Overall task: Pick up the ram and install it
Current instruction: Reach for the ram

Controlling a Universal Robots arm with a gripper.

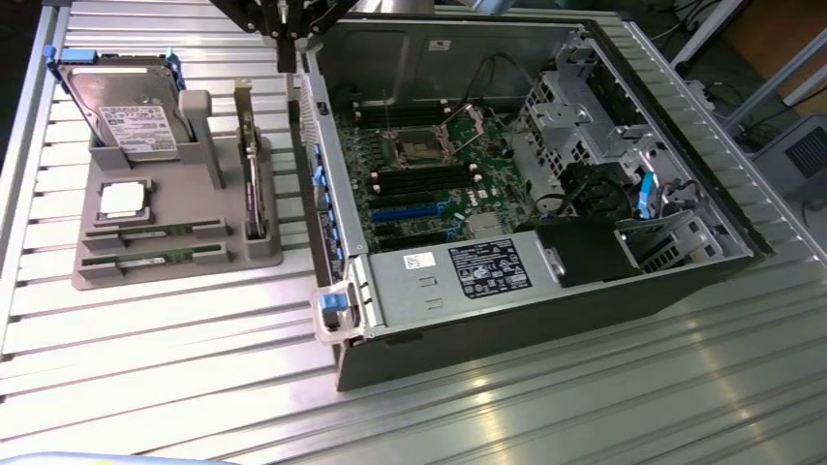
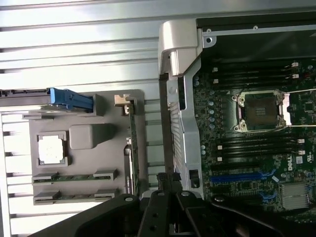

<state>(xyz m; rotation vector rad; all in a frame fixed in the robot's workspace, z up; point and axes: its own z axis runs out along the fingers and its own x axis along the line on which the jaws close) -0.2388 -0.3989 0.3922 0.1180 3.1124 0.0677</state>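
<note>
Pickup not yet begun: the claw, closed together and empty, hovers by the computer case rim; the ram lies slotted in the grey holder on the tabletop. Grasping calls for opened fingers aligned along its thin edge

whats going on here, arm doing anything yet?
One arm. Its gripper is shut and empty, and hovers over the wall of the open PC case that faces the gray holder. Nothing is picked up yet: one ram stick and the second ram stick lie in the holder, with the processor chip, hard drive and expansion card. The motherboard memory slots look unfilled.
</note>
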